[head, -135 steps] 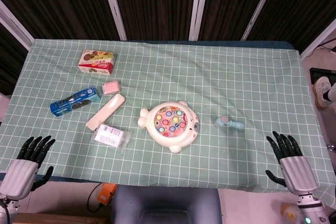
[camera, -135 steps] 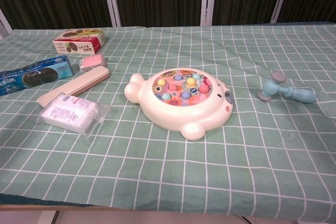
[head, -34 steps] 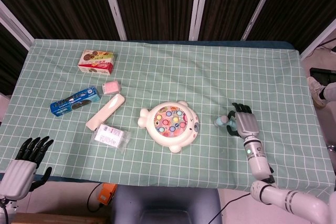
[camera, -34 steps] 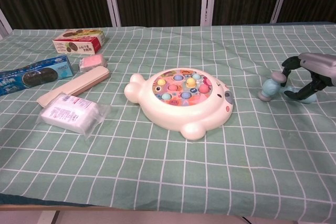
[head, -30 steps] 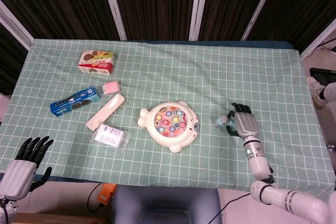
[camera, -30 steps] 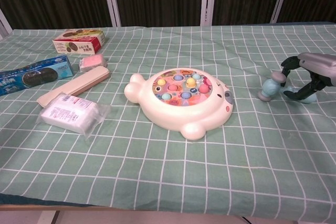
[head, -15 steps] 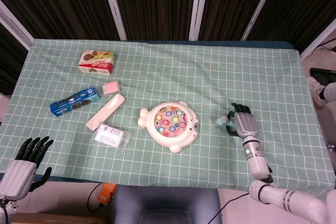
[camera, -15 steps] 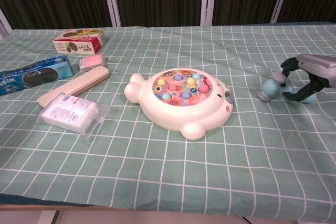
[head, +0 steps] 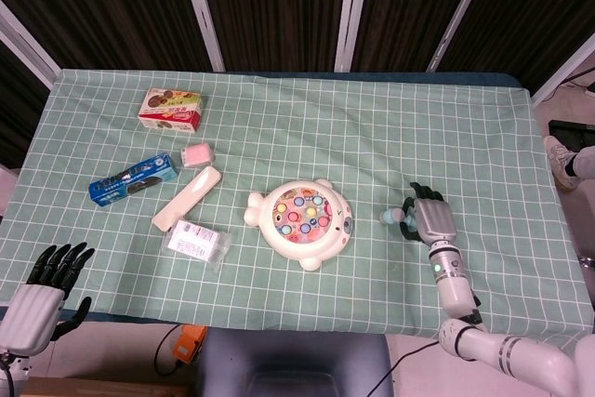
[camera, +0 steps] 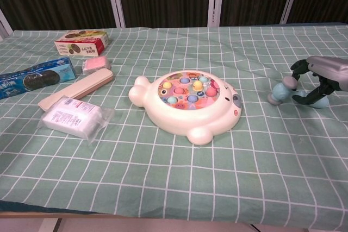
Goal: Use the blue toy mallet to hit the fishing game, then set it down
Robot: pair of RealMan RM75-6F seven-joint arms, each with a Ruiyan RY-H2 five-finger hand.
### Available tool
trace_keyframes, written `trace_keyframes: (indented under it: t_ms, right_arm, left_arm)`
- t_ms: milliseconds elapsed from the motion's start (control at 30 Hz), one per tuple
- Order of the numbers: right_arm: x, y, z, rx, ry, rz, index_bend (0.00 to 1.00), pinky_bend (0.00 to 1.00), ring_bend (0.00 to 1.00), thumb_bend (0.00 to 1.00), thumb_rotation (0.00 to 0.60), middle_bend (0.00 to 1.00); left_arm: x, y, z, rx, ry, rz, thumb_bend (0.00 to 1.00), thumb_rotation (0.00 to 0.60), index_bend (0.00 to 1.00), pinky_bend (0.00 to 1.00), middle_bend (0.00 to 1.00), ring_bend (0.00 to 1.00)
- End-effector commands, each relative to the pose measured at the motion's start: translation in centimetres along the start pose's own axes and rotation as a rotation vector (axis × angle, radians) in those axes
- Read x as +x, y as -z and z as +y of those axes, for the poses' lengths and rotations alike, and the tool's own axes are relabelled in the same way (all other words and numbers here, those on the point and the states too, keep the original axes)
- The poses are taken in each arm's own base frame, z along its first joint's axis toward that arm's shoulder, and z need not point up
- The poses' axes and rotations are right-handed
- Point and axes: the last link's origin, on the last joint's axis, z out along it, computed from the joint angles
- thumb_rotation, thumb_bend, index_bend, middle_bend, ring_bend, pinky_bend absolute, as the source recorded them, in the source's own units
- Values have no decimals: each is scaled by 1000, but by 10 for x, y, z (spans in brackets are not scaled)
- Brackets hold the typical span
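The small pale-blue plastic toy mallet [camera: 283, 92] is straddled by the right hand [camera: 321, 79], fingers curled around its handle, grip not yet confirmed; head pointed toward the white fish-shaped fishing game [camera: 187, 104]

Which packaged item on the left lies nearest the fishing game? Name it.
The clear plastic packet with the white label. It lies just left of the fishing game, closer than the white bar, the blue cookie pack or the red box.

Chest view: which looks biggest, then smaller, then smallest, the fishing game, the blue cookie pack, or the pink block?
1. fishing game
2. blue cookie pack, partly cut off by the picture's edge
3. pink block
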Motion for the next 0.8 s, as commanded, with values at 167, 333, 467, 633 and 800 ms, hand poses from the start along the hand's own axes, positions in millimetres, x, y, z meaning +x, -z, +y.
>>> trace_keyframes:
  t_ms: [167, 333, 467, 633, 800]
  right_arm:
    - [0, -1, 1, -3, -6, -1, 651, 289, 167, 547, 600, 225]
    - [-1, -2, 4, -12, -11, 0, 679, 307, 205, 547, 600, 260]
    - [-2, -4, 5, -15, -9, 6, 721, 385, 324, 547, 600, 349]
    - [-2, -4, 5, -20, -1, 11, 771, 534, 489, 547, 600, 475]
    - [-3, -5, 6, -30, 3, 15, 825, 638, 607, 547, 600, 553]
  left_arm:
    - [0, 0, 0, 1, 0, 1, 413, 600, 0, 18, 30, 0]
    - [0, 0, 0, 3, -2, 1, 413, 600, 0, 18, 30, 0]
    - [-1, -1, 0, 4, -2, -1, 413, 600, 0, 18, 30, 0]
    - [-1, -1, 0, 4, -2, 0, 413, 600, 0, 18, 31, 0]
    - [0, -1, 0, 5, -1, 1, 413, 600, 0, 18, 30, 0]
